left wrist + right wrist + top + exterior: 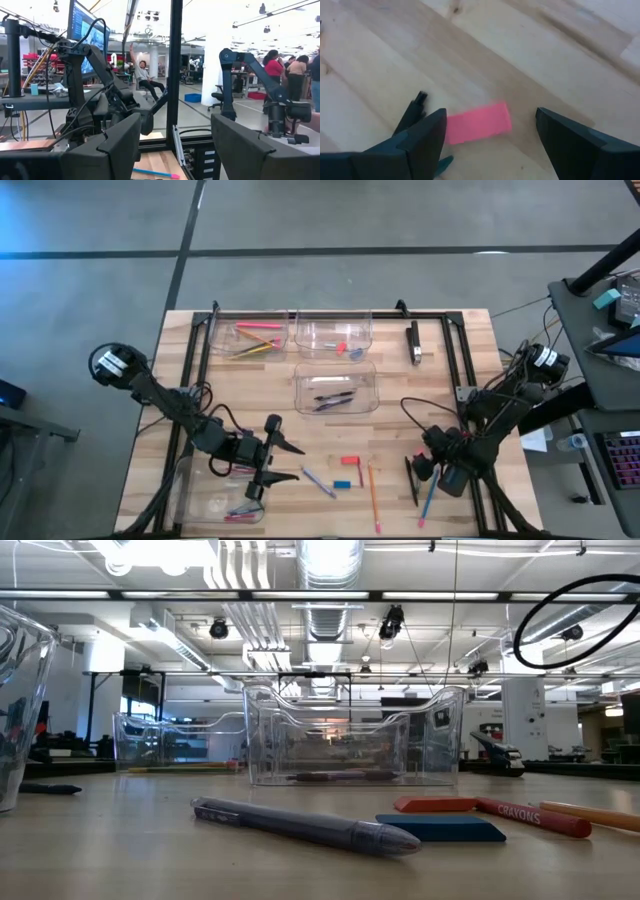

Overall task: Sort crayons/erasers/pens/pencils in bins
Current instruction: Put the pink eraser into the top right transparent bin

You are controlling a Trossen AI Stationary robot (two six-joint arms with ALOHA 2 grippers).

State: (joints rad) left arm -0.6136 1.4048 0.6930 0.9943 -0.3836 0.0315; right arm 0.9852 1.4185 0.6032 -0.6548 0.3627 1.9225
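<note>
The pink-red eraser (pixel 478 123) lies flat on the bare wood between the right gripper's (pixel 490 135) two dark fingers, which stand wide apart on either side of it and touch nothing — in the high view this eraser (pixel 350 461) is mostly hidden under the right gripper, while another, red eraser further left sits near the front of the table (pixel 450 370), with a light blue eraser (pixel 342 483) just beside it and a grey-purple pen (pixel 318 482) a little to the left. An orange pencil (pixel 373 496), a dark pen (pixel 411 479) and a blue stick with a pink tip (pixel 429 500) also lie loose in that front area. Three clear bins stand toward the back: one with pencils (pixel 255 337), one with small pieces (pixel 334 337) and a middle one with pens (pixel 336 389); a fourth bin (pixel 215 493) sits at the front left corner under the left arm. The left gripper (pixel 281 462) hangs above the table beside that bin, fingers spread and empty. The step in hand looks like the approach for picking up the pink-red eraser. The next move calls for the right gripper to close squarely on the block — it lies slightly askew, so a skewed pinch could spin it away.
</note>
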